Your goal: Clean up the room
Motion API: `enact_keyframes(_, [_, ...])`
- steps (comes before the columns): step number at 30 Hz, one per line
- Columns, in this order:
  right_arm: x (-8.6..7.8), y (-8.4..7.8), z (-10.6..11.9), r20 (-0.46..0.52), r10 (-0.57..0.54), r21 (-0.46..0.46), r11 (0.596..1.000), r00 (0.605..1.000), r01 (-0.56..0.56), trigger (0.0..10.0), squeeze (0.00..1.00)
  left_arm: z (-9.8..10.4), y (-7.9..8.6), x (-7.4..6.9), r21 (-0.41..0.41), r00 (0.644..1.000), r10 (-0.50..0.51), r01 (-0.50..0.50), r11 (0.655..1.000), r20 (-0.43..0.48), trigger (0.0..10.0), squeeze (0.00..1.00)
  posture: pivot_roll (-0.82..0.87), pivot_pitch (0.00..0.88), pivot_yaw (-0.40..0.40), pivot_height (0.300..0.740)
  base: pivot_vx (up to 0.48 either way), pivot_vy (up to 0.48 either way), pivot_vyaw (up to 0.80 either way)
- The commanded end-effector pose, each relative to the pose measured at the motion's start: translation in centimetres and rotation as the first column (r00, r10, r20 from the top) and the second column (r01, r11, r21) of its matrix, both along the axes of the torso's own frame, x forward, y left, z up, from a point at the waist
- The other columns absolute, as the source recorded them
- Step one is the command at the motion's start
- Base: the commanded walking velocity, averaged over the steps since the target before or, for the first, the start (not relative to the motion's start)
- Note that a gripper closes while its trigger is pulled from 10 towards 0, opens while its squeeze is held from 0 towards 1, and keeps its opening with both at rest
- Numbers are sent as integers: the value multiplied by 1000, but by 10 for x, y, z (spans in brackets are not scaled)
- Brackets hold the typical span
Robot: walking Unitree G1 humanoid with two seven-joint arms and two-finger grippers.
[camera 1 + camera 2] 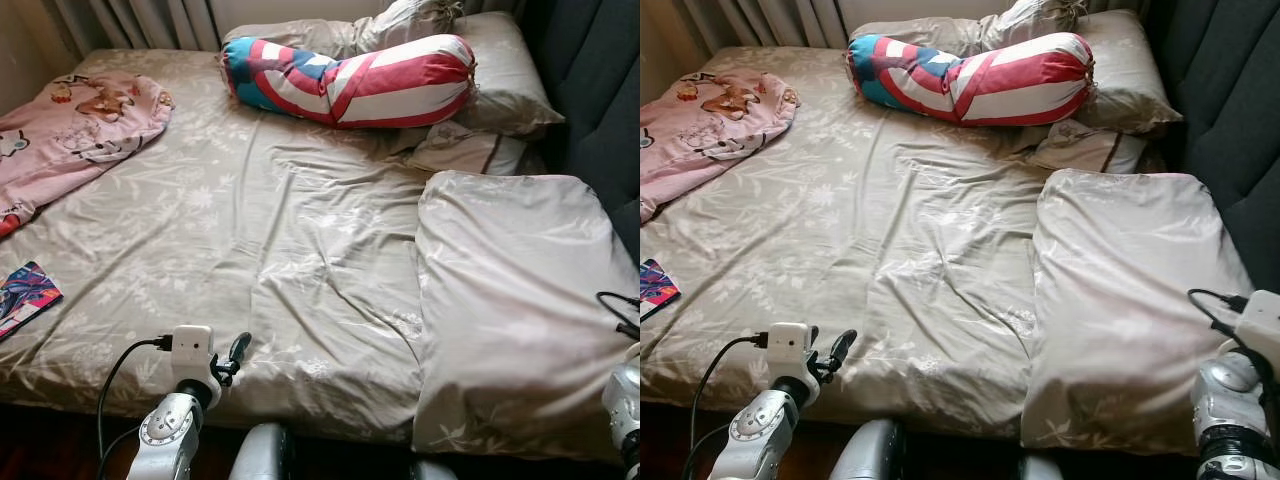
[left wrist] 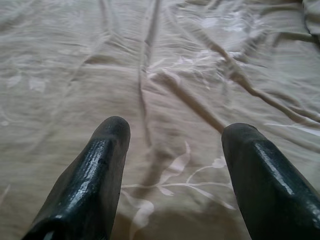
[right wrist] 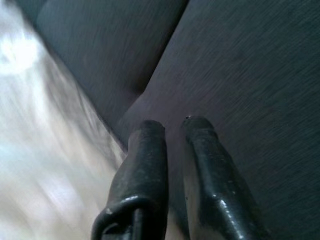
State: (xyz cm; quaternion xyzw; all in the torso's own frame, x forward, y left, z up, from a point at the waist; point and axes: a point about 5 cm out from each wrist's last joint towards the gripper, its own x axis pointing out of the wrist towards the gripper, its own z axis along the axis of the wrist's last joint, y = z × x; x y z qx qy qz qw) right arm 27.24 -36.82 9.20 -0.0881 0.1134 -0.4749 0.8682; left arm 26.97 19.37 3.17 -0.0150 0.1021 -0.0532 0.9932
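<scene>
Left end effector [image 2: 172, 145] hangs low over the bed's near edge, fingers spread wide and empty, probably lining up on the rumpled bed sheet [image 1: 270, 230]. Right end effector [image 3: 172, 125] is nearly pinched shut, empty, off by the dark headboard [image 1: 590, 90]. Striped bolster [image 1: 350, 80], pink blanket [image 1: 70, 135] and loose pillow [image 1: 510, 300] clutter the bed.

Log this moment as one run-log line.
left pincer: open, over wrinkled bedsheet | right pincer: nearly closed, empty, by dark headboard | big pillow: on bed, untouched
</scene>
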Motion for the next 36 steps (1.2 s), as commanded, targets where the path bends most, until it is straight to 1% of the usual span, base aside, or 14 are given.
enact_keyframes(1, [-1, 0, 2, 20, 12, -14, 1000, 1000, -12, 10000, 1000, -3, 1, -2, 17, 1000, -8, 8, 1000, -17, 10000, 0, -50, 115, 16, 649, 0, 0, 0])
enact_keyframes(3, [7, 7, 6, 69, 80, -17, 997, 994, -79, 10000, 1000, -4, 0, -2, 17, 1000, -9, 10, 1000, -18, 10000, 0, -48, 113, 16, 649, 0, 0, 0])
enact_keyframes(4, [9, 10, 8, 80, 108, -22, 994, 991, -106, 10000, 4, -4, 0, -2, 16, 1000, -10, 10, 1000, -18, 10000, 0, -48, 113, 16, 649, 0, 0, 0])
enact_keyframes(7, [28, 36, 11, 170, 312, 15, 948, 935, -319, 10000, 0, -4, -1, -1, 14, 1000, -10, 10, 1000, -18, 10000, 0, -51, 108, 14, 649, 0, 0, 0])
enact_keyframes(8, [38, 59, 4, 202, 437, 83, 884, 876, -460, 10000, 0, -5, -1, -1, 11, 1000, -8, 9, 1000, -20, 10000, 0, -53, 108, 13, 649, 0, 0, 0])
enact_keyframes(11, [41, 93, -18, 189, 569, 160, 787, 801, -596, 10000, 0, -7, -2, -1, 3, 1000, -5, 5, 1000, -28, 10000, 0, -59, 103, 10, 649, 0, 0, 0])
enact_keyframes(14, [35, 104, -35, 139, 570, 199, 785, 810, -587, 10000, 0, -7, -3, 0, -3, 1000, -3, 3, 1000, -30, 10000, 0, -56, 99, 8, 662, 0, 0, 0])
enact_keyframes(18, [24, 117, -60, 150, 540, 319, 767, 828, -557, 10000, 0, -9, -4, 2, -16, 999, -1, 0, 1000, -39, 10000, 0, -54, 91, 6, 687, 0, 0, 0])
enact_keyframes(20, [13, 131, -80, 115, 598, 395, 705, 794, -588, 10000, 0, -16, -3, 2, -36, 997, 16, -19, 999, -73, 10000, 0, -63, 81, 8, 702, 0, 0, 0])
enact_keyframes(22, [6, 136, -90, 64, 634, 410, 688, 771, -599, 10000, 0, -19, -2, 3, -59, 995, 36, -42, 997, -97, 10000, 0, -58, 76, 4, 717, 0, 0, 0])
enact_keyframes(24, [2, 135, -94, 31, 634, 404, 699, 772, -590, 10000, 0, -21, -2, 5, -72, 993, 49, -57, 996, -110, 10000, 0, -57, 76, 4, 732, 0, 0, 0])
enact_keyframes(30, [-4, 145, -106, 13, 692, 456, 638, 722, -621, 10000, 0, -37, 1, 5, -98, 969, 89, -114, 989, -232, 10000, 0, -66, 68, 1, 740, 0, 0, 0])
enact_keyframes(32, [-5, 146, -107, 10, 694, 463, 635, 720, -619, 10000, 0, -39, 1, 5, -103, 964, 93, -122, 987, -248, 10000, 0, -55, 66, 1, 740, 0, 0, 0])
enact_keyframes(36, [-11, 153, -116, 2, 689, 503, 625, 724, -597, 10000, 0, -58, 3, -8, -136, 914, 134, -199, 970, -382, 10000, 0, -58, 59, 7, 740, 0, 0, 0])
